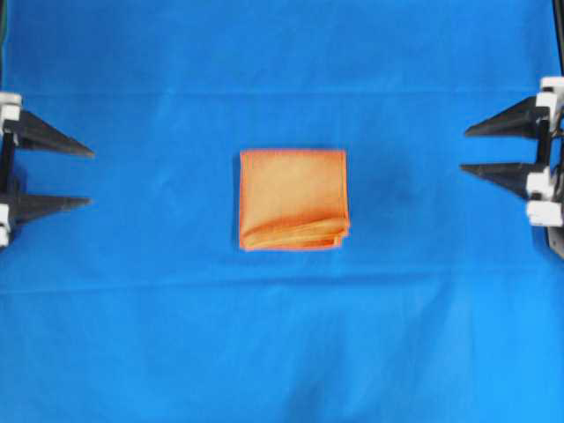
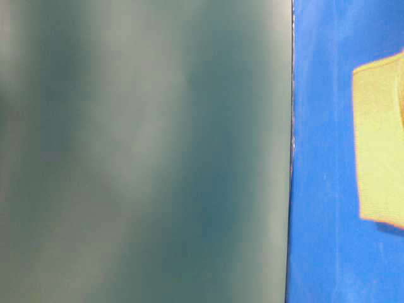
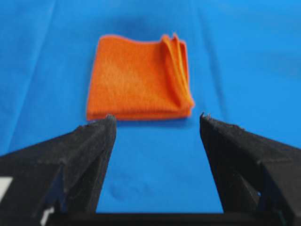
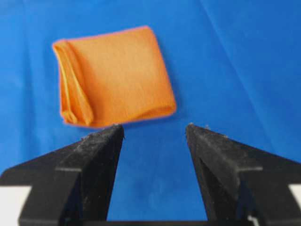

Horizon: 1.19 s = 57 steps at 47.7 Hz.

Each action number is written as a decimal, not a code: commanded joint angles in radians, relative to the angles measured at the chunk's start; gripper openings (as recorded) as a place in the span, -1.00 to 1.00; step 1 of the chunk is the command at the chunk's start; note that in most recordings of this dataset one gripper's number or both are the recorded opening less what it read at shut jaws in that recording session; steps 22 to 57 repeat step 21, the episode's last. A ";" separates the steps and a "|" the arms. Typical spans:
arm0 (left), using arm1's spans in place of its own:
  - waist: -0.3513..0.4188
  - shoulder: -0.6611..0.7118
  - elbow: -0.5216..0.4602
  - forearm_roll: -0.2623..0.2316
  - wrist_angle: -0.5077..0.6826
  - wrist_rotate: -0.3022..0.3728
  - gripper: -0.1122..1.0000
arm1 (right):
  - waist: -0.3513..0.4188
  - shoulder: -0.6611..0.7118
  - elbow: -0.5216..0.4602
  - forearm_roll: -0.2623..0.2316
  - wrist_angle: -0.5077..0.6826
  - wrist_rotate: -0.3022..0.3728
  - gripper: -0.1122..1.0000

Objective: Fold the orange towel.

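1. I see the orange towel (image 1: pixel 293 199) lying at centre on the blue cloth (image 1: pixel 282 352), folded to a compact near-square; I judge the folding largely done.
2. Left gripper (image 1: pixel 91 177): jaws wide, empty, towel at its 3 o'clock, well apart.
3. Right gripper (image 1: pixel 463 149): jaws wide, empty, towel at its 9 o'clock.
4. Stacked hems face 6 o'clock overhead; neither arm is clearly nearer.
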 commanded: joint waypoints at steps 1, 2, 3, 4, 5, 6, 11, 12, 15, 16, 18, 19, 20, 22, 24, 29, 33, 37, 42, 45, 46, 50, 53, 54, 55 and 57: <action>0.003 -0.032 0.018 0.000 -0.003 -0.002 0.38 | -0.009 -0.029 0.028 0.003 -0.034 0.005 0.28; 0.003 -0.040 0.025 0.000 -0.005 -0.003 0.38 | -0.011 -0.031 0.038 0.005 -0.041 0.005 0.28; 0.003 -0.048 0.032 0.000 -0.005 -0.005 0.38 | -0.014 -0.032 0.046 0.008 -0.051 0.005 0.28; 0.003 -0.054 0.038 0.002 -0.006 -0.006 0.38 | -0.017 -0.032 0.052 0.009 -0.061 0.005 0.28; 0.005 -0.058 0.044 0.000 -0.008 -0.008 0.38 | -0.017 -0.032 0.060 0.012 -0.072 0.005 0.28; 0.005 -0.064 0.049 0.002 -0.008 -0.009 0.38 | -0.020 -0.031 0.064 0.014 -0.081 0.005 0.28; 0.012 -0.077 0.066 0.000 -0.011 -0.017 0.38 | -0.028 -0.018 0.084 0.017 -0.123 0.005 0.28; 0.015 -0.077 0.067 0.000 -0.011 -0.017 0.38 | -0.028 -0.014 0.086 0.017 -0.127 0.005 0.28; 0.021 -0.075 0.067 0.000 -0.012 -0.017 0.39 | -0.029 -0.005 0.087 0.017 -0.137 0.005 0.28; 0.023 -0.075 0.067 0.000 -0.011 -0.017 0.38 | -0.028 0.000 0.089 0.017 -0.138 0.005 0.28; 0.026 -0.075 0.067 0.000 -0.011 -0.017 0.38 | -0.028 0.005 0.092 0.017 -0.141 0.005 0.28; 0.028 -0.075 0.069 0.000 -0.011 -0.017 0.38 | -0.028 0.005 0.092 0.017 -0.143 0.005 0.28; 0.028 -0.075 0.069 0.000 -0.011 -0.017 0.38 | -0.029 0.006 0.091 0.017 -0.143 0.005 0.28; 0.029 -0.075 0.069 0.000 -0.012 -0.017 0.39 | -0.028 0.006 0.092 0.017 -0.143 0.005 0.28; 0.029 -0.075 0.069 0.000 -0.012 -0.017 0.39 | -0.028 0.006 0.092 0.017 -0.143 0.005 0.28; 0.029 -0.075 0.069 0.000 -0.012 -0.017 0.39 | -0.028 0.006 0.092 0.017 -0.143 0.005 0.28; 0.029 -0.075 0.069 0.000 -0.012 -0.017 0.39 | -0.028 0.006 0.092 0.017 -0.143 0.005 0.28; 0.029 -0.075 0.069 0.000 -0.012 -0.017 0.39 | -0.028 0.006 0.092 0.017 -0.143 0.005 0.28; 0.029 -0.075 0.069 0.000 -0.012 -0.017 0.39 | -0.028 0.006 0.092 0.017 -0.143 0.005 0.28; 0.029 -0.075 0.069 0.000 -0.012 -0.017 0.39 | -0.028 0.006 0.092 0.017 -0.143 0.005 0.28; 0.029 -0.075 0.069 0.000 -0.012 -0.017 0.39 | -0.028 0.006 0.092 0.017 -0.143 0.005 0.28; 0.029 -0.075 0.069 0.000 -0.012 -0.017 0.39 | -0.028 0.006 0.092 0.017 -0.143 0.005 0.28; 0.029 -0.075 0.069 0.000 -0.012 -0.017 0.39 | -0.028 0.006 0.092 0.017 -0.143 0.005 0.28; 0.029 -0.075 0.069 0.000 -0.012 -0.017 0.39 | -0.028 0.006 0.092 0.017 -0.143 0.005 0.28; 0.029 -0.075 0.069 0.000 -0.012 -0.017 0.39 | -0.028 0.006 0.092 0.017 -0.143 0.005 0.28; 0.029 -0.075 0.069 0.000 -0.012 -0.017 0.39 | -0.028 0.006 0.092 0.017 -0.143 0.005 0.28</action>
